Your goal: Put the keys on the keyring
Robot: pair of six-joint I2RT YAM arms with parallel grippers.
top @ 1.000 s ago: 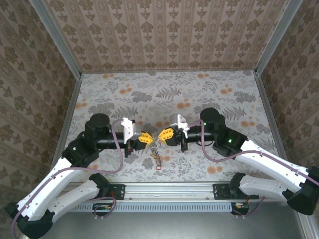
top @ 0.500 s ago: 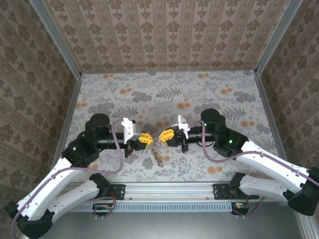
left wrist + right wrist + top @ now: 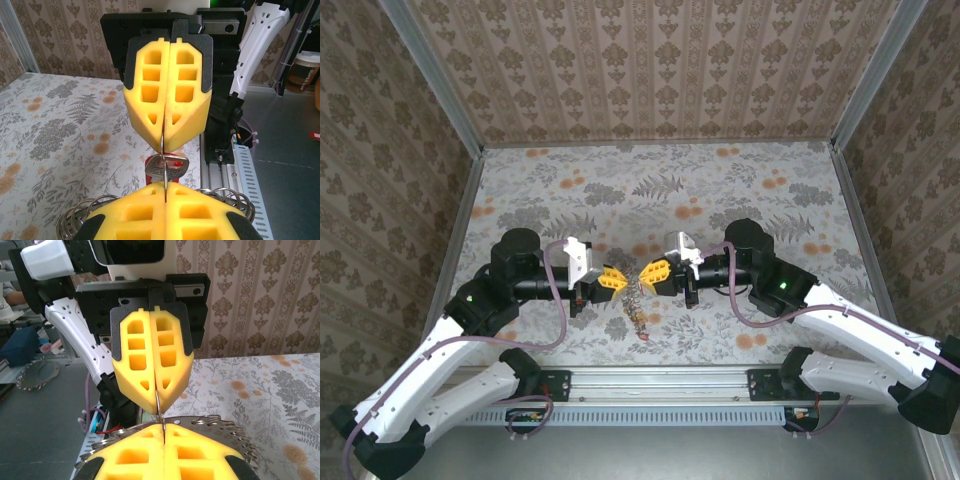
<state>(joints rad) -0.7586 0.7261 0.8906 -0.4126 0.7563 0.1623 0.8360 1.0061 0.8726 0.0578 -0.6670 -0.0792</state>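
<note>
My left gripper (image 3: 623,281) and right gripper (image 3: 644,275) meet tip to tip above the table's near middle. Both are shut on one thin wire ring (image 3: 164,159) of the keyring (image 3: 636,300), which is held edge-on between the two pairs of yellow pads. Its other small silvery links (image 3: 220,424) fan out to the sides and dangle below. A silvery key with a grey head (image 3: 166,167) hangs from that ring just under the tips, and a red piece hangs low on the dangling string in the top view (image 3: 642,334). In the left wrist view my own pads (image 3: 135,212) fill the bottom and the right gripper's (image 3: 167,90) the top.
The flower-printed table (image 3: 720,190) is walled by patterned panels at the back and sides. A metal rail (image 3: 660,380) with both arm bases runs along the near edge. The arms reach in from the lower left and lower right.
The dangling links and the red piece have swung slightly under the tips. Both grippers stay shut and have barely moved.
</note>
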